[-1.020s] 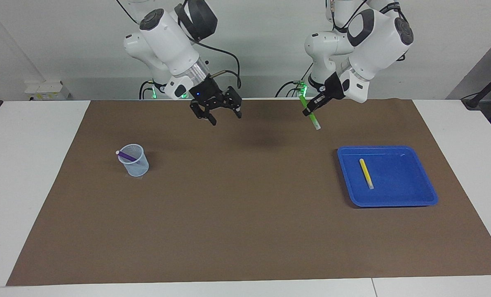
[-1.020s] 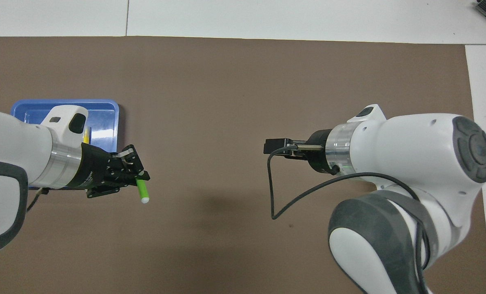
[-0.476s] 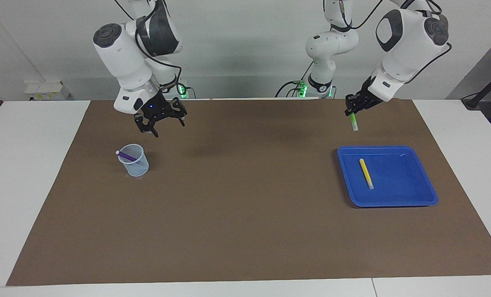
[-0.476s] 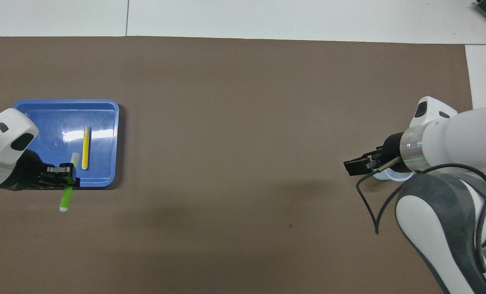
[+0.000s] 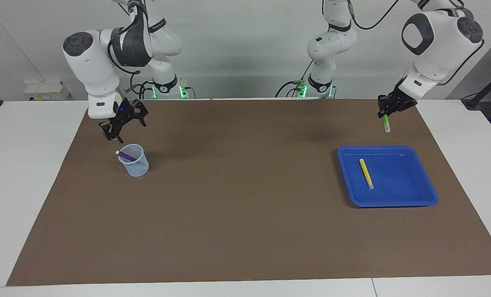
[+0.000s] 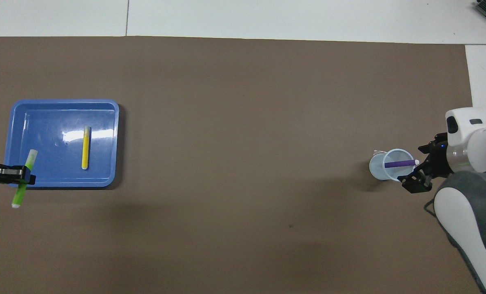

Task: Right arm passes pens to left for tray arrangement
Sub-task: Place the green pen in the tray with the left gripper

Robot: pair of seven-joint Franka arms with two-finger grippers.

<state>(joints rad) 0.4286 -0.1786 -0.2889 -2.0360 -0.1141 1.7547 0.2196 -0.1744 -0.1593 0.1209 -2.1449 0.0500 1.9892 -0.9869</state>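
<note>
My left gripper is shut on the green pen, which is held about level, whitish end toward the tray. In the overhead view the left gripper and green pen cover the blue tray's rim nearest the robots. The yellow pen lies flat in the tray. The purple pen leans in a small see-through cup. My right gripper, with its blue light, hangs open and holding nothing just above and beside the cup.
A brown mat covers most of the white table. The cup with the purple pen stands at the right arm's end, the right gripper beside it. The yellow pen lies mid-tray.
The left gripper carried the green pen from beside the tray out over its rim. The right gripper, open throughout, swung from the middle to the cup.
</note>
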